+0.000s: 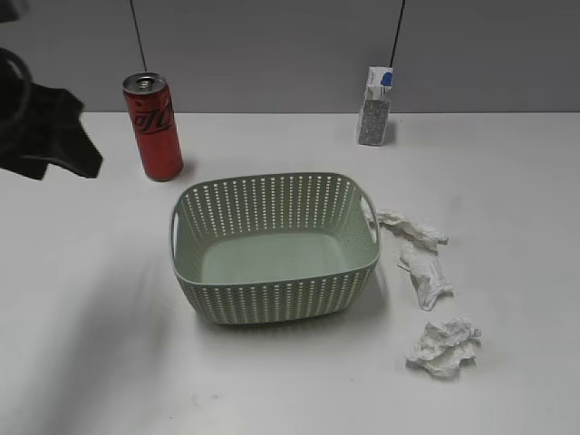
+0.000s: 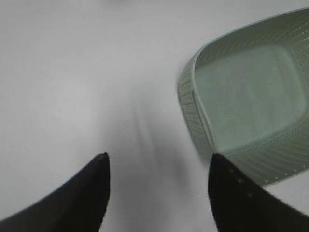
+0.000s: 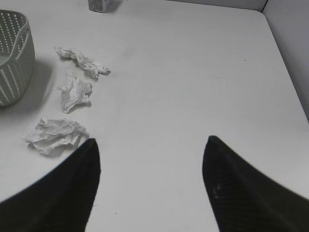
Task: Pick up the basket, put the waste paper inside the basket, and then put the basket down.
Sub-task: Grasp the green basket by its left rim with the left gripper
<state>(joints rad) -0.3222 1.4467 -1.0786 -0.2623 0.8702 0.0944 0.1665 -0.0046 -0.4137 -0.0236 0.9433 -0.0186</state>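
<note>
On the white bench (image 1: 91, 344) sits the pale green plastic basket with holes (image 1: 272, 249), empty, with three crumpled white paper wads (image 1: 424, 267) just beside it. Both claws, left claw (image 2: 157, 166) and right claw (image 3: 150, 147), are spread apart and hold nothing. I think picking up the basket comes first, so the left claw needs to reach its near rim.

The white tabletop (image 1: 91, 317) carries the sage-green basket (image 1: 272, 246) at its centre. A red can (image 1: 153, 127) stands at 11 o'clock of the basket, and a small white-and-grey carton (image 1: 375, 107) at 1 o'clock. Three waste paper wads (image 1: 424, 269) lie at 3 to 5 o'clock, just beside it.
</note>
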